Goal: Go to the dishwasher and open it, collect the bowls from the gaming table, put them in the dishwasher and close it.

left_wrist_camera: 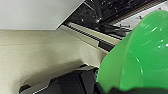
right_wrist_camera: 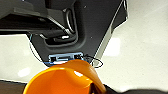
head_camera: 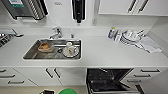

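Observation:
The dishwasher [head_camera: 107, 80] stands open under the white counter, right of the sink, its dark inside and rack showing. In the left wrist view its lowered door and rack [left_wrist_camera: 105, 27] lie just beyond the large lime-green bowl [left_wrist_camera: 140, 55]. My left gripper [left_wrist_camera: 106, 88] holds that bowl by its rim above the beige floor; the bowl's top [head_camera: 68, 91] also peeks in at the lower edge of the head view. The small orange bowl [right_wrist_camera: 62, 80] hangs at my right gripper [right_wrist_camera: 106, 88], gripped at its rim. The gaming table is out of view.
A steel sink [head_camera: 30, 53] holds a mug, a saucer and a glass dish. Stacked plates [head_camera: 131, 36] and a cloth [head_camera: 150, 45] lie on the counter's right. White cabinet doors and drawers [head_camera: 15, 76] flank the dishwasher.

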